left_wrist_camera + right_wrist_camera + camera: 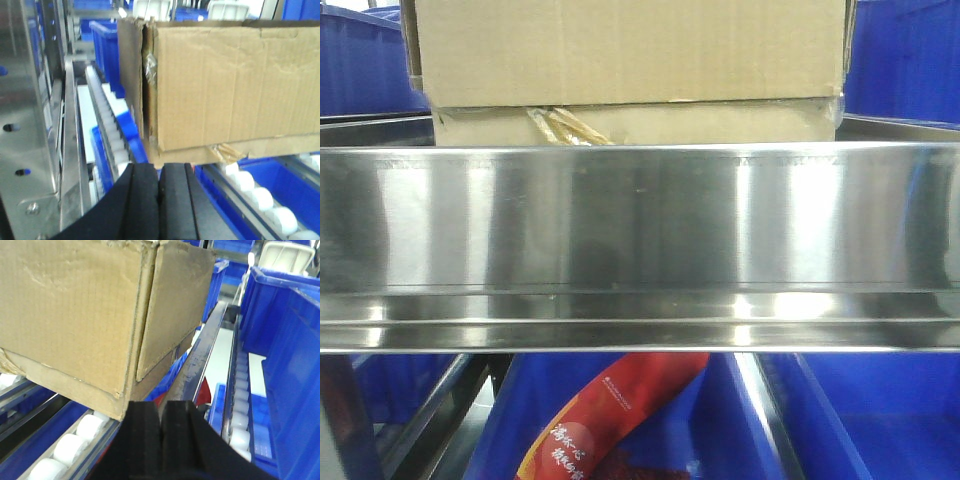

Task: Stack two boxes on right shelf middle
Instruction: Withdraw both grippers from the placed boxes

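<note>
Two brown cardboard boxes stand stacked on the right shelf middle, behind its broad shiny steel front rail [640,220]. The tall box [630,50] rests on the flatter box [720,122], whose yellowish tape peels at the front. In the left wrist view, my left gripper [160,167] is shut and empty, just short of the stack's near left corner, below the tall box [235,85]. In the right wrist view, my right gripper [164,405] is also shut and empty, close to the flatter box's [75,390] right corner, under the tall box [75,305].
Blue plastic bins [285,330] flank the stack on both sides. White roller tracks [107,120] run along the shelf level. A steel upright [30,125] stands at the far left. Below the rail, a red packet [620,410] lies in a blue bin.
</note>
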`<state>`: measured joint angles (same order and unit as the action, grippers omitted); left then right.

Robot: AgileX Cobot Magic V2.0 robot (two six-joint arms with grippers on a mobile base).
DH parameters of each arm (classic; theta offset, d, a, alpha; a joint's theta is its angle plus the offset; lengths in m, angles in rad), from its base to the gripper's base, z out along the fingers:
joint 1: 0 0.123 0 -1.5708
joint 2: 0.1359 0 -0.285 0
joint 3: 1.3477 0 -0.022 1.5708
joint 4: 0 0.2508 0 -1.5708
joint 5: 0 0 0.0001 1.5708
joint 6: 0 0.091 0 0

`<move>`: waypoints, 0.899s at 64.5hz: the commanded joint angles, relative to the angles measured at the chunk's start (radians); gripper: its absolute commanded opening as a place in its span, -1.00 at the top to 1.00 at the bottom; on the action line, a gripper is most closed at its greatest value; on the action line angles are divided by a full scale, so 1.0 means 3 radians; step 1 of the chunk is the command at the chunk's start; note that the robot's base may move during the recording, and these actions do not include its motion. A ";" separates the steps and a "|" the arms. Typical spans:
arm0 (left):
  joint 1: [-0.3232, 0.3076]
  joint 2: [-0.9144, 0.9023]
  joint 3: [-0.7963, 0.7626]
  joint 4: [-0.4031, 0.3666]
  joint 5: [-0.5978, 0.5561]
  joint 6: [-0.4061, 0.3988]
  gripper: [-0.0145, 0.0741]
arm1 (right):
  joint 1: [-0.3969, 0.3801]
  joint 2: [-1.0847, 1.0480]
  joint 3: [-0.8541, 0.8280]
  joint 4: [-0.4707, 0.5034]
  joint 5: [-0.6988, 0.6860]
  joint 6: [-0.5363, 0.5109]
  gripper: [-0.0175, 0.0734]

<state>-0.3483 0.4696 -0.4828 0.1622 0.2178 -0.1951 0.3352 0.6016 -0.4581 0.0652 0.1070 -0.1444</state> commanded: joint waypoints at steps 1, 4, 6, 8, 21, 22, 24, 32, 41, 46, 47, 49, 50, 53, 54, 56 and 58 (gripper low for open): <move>-0.0005 -0.0023 0.0008 0.0007 -0.0162 0.0013 0.92 | -0.0006 -0.0023 0.0016 -0.0031 -0.0238 -0.0013 0.95; -0.0005 -0.0023 0.0008 0.0007 -0.0169 0.0013 0.92 | -0.0006 -0.0023 0.0016 -0.0031 -0.0305 -0.0013 0.95; -0.0005 -0.0023 0.0008 0.0007 -0.0169 0.0013 0.92 | -0.0006 -0.0023 0.0016 -0.0031 -0.0332 -0.0013 0.95; -0.0005 -0.0023 0.0008 0.0007 -0.0169 0.0013 0.92 | -0.0006 -0.0023 0.0016 -0.0031 -0.0382 -0.0013 0.95; -0.0005 -0.0023 0.0008 0.0007 -0.0169 0.0013 0.92 | -0.0006 -0.0023 0.0016 -0.0031 -0.0461 -0.0013 0.95; -0.0005 -0.0023 0.0008 0.0007 -0.0169 0.0013 0.92 | -0.0006 -0.0023 0.0016 -0.0031 -0.0461 -0.0013 0.95; -0.0005 -0.0023 0.0008 0.0007 -0.0169 0.0013 0.92 | -0.0006 -0.0023 0.0016 -0.0031 -0.0461 -0.0013 0.95; -0.0005 -0.0023 0.0008 0.0007 -0.0169 0.0013 0.92 | -0.0006 -0.0023 0.0016 -0.0031 -0.0461 -0.0013 0.95; -0.0005 -0.0023 0.0008 0.0007 -0.0169 0.0013 0.92 | -0.0006 -0.0023 0.0016 -0.0031 -0.0461 -0.0013 0.95; 0.0011 -0.0056 0.0037 0.0007 -0.0169 0.0013 0.92 | -0.0006 -0.0023 0.0016 -0.0031 -0.0461 -0.0013 0.95; 0.0025 -0.0071 0.0046 0.0007 -0.0169 0.0013 0.92 | -0.0006 -0.0023 0.0016 -0.0031 -0.0461 -0.0013 0.95; 0.0061 -0.0125 0.0078 0.0007 -0.0162 0.0013 0.92 | -0.0006 -0.0023 0.0016 -0.0031 -0.0461 -0.0013 0.95; 0.0085 -0.0147 0.0094 0.0000 -0.0162 0.0025 0.92 | -0.0006 -0.0023 0.0016 -0.0031 -0.0461 -0.0013 0.95; 0.0186 -0.0243 0.0161 -0.0055 -0.0162 0.0067 0.92 | -0.0006 -0.0023 0.0016 -0.0031 -0.0461 -0.0013 0.95; 0.0236 -0.0292 0.0194 -0.0119 -0.0168 0.0123 0.92 | -0.0006 -0.0023 0.0016 -0.0031 -0.0461 -0.0013 0.95; 0.0308 -0.0364 0.0245 -0.0222 -0.0167 0.0218 0.92 | -0.0006 -0.0023 0.0016 -0.0031 -0.0461 -0.0013 0.95; 0.0420 -0.0485 0.0330 -0.0347 -0.0174 0.0383 0.92 | -0.0006 -0.0023 0.0016 -0.0031 -0.0461 -0.0013 0.95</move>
<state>-0.2695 0.3760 -0.4187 0.1162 0.1823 -0.1499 0.3352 0.5995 -0.4559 0.0637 -0.0052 -0.1462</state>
